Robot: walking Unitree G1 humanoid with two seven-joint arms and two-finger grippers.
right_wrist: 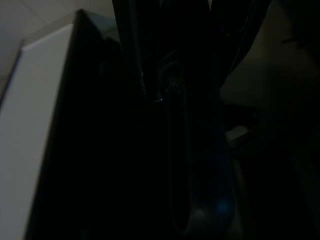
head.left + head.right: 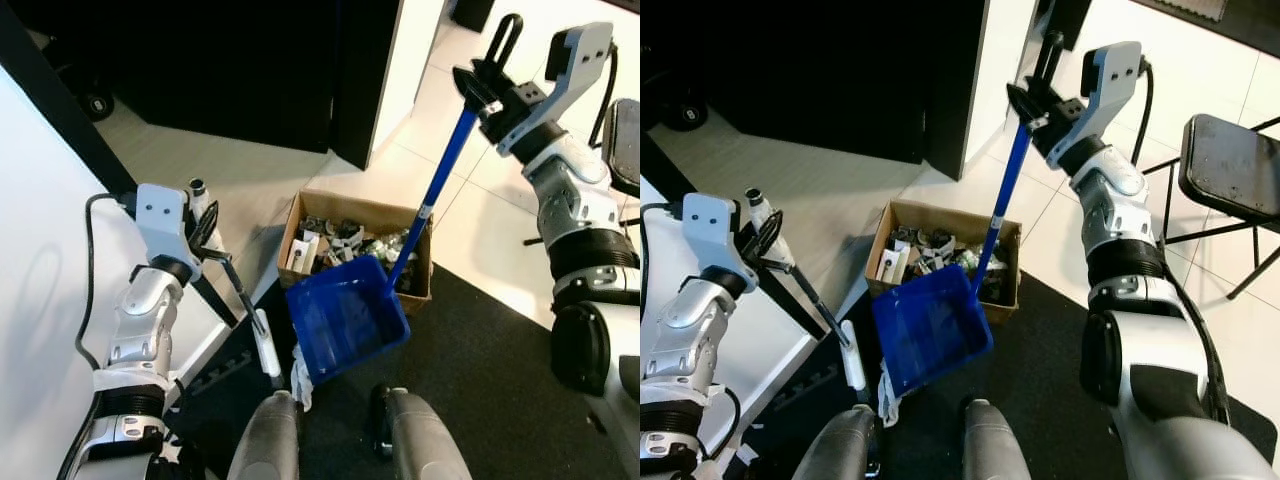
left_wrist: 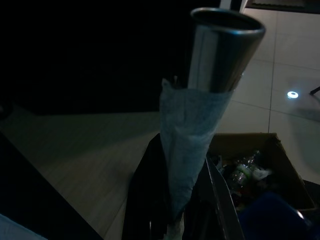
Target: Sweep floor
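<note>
My right gripper (image 2: 482,88) is raised high at the right and shut on the top of a blue dustpan's long handle (image 2: 438,180). The blue pan (image 2: 345,318) hangs tilted at the near edge of a cardboard box (image 2: 304,208) full of bottles and scraps. My left gripper (image 2: 207,232) is shut on a thin broom handle (image 2: 238,285) that slants down to a white piece (image 2: 268,355) near the floor. In the left wrist view the metal handle tip (image 3: 225,47), wrapped in paper, rises between the fingers. The right wrist view is dark, with the blue handle (image 1: 200,160) faintly visible.
A black mat (image 2: 480,380) covers the floor under the box and my legs (image 2: 270,440). A white panel (image 2: 50,250) stands at my left, dark furniture (image 2: 240,70) behind the box, and a black folding chair (image 2: 1235,150) on pale tiles to the right.
</note>
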